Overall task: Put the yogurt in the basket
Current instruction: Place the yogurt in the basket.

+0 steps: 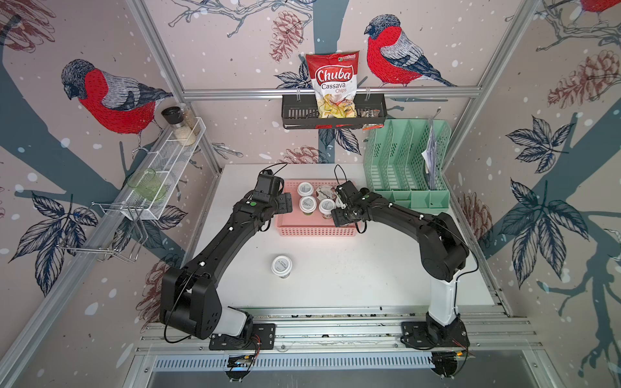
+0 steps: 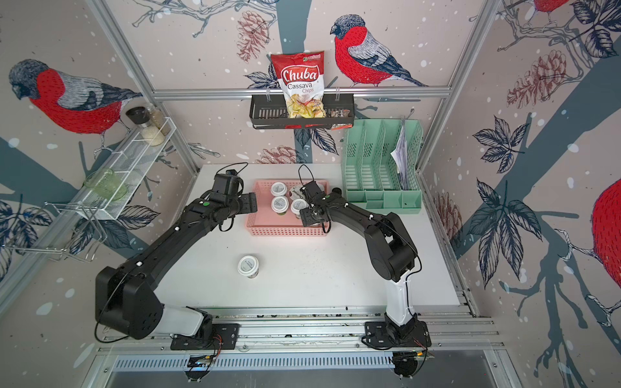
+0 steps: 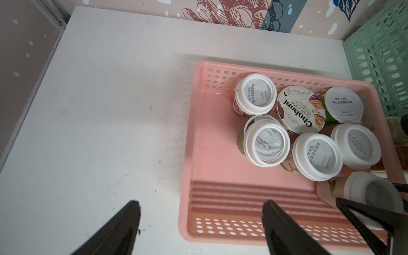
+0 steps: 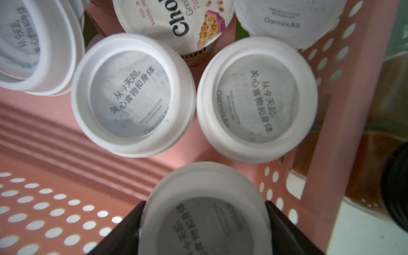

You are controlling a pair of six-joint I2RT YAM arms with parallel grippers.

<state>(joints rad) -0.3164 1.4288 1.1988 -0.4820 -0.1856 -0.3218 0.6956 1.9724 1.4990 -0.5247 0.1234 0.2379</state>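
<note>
The yogurt (image 3: 318, 156) is nearly all in the basket (image 3: 189, 143), standing upright and crowded toward one end, probably to leave floor free for the rest. The left gripper (image 3: 201, 202) hangs over the basket's rim, jaws apart and empty. The right gripper (image 4: 204, 205) clamps a seventh cup (image 4: 205, 223) low inside a corner, seemingly setting it down. One last cup (image 1: 281, 265) stands on the table (image 1: 353, 268). The widest lid (image 3: 301, 109) reads "Chobani Greek Yogurt"; the smaller lids carry "Oarmilk" and Chinese print.

Likely a lab test cell: aluminium frame (image 1: 235, 92), bird-print walls (image 1: 111, 100).
</note>
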